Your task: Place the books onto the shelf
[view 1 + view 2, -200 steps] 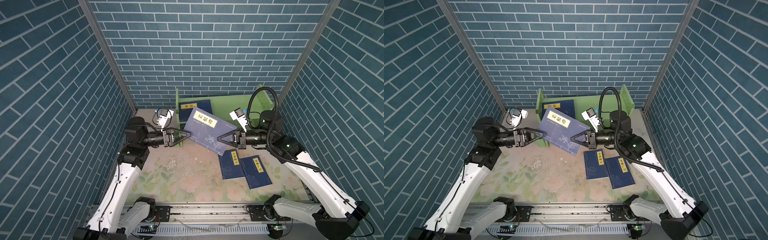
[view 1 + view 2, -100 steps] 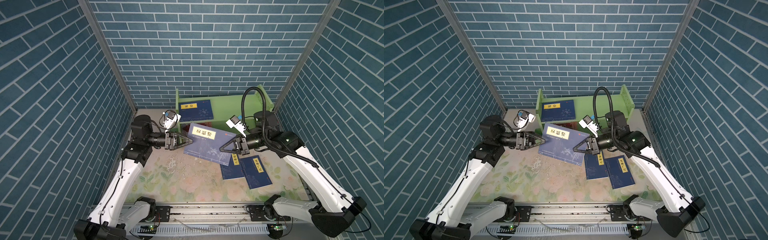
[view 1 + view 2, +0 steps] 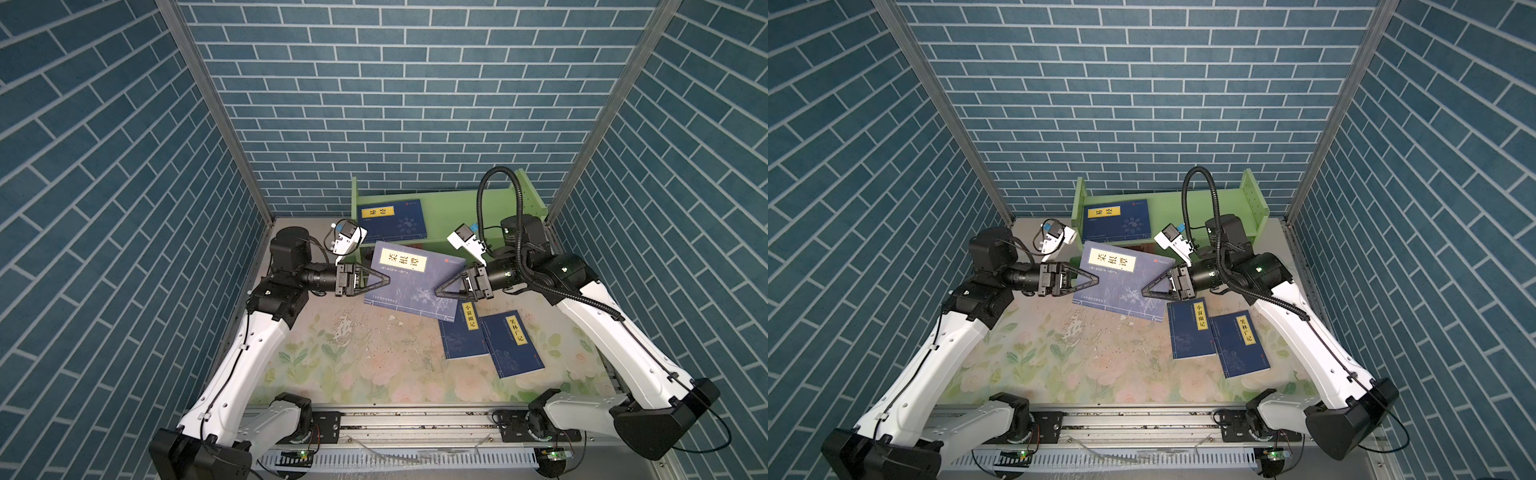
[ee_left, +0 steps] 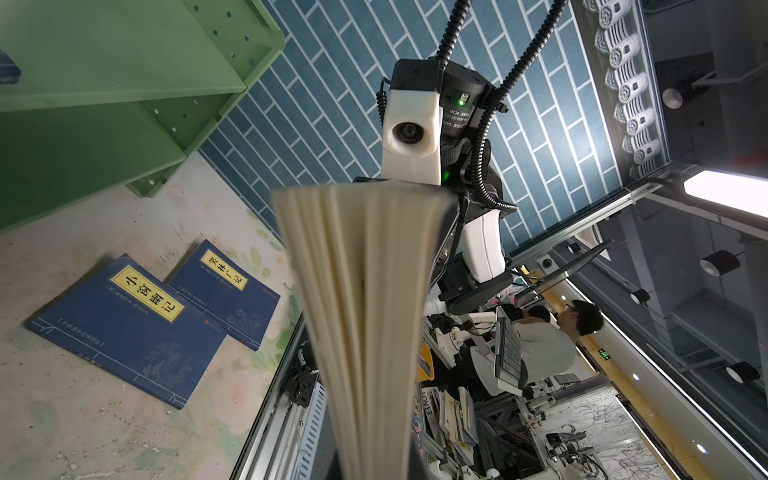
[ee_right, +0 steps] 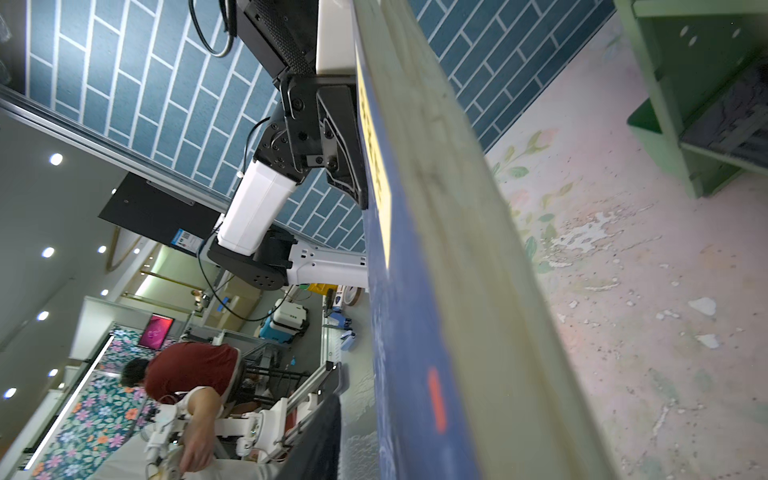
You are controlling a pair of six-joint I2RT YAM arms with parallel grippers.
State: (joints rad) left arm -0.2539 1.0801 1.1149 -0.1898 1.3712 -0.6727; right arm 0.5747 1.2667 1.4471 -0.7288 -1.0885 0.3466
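In both top views there are four blue books: one on the shelf (image 3: 457, 208), two flat on the table (image 3: 353, 357) at right, and one held book (image 3: 415, 286) just before the shelf. It lies cover up with its long axis across. The left gripper (image 3: 388, 281) is clenched on its edge. The right gripper (image 3: 437, 293) is at the opposite edge, but its grip cannot be told. Open table lies to the left. In the left wrist view, the held book's page edge fans toward the lens. In the right wrist view, its long edge and a strip of its cover show.

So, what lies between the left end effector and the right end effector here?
The large dark blue book with the yellow label spans the gap between the left end effector and the right end effector; both top views show it.
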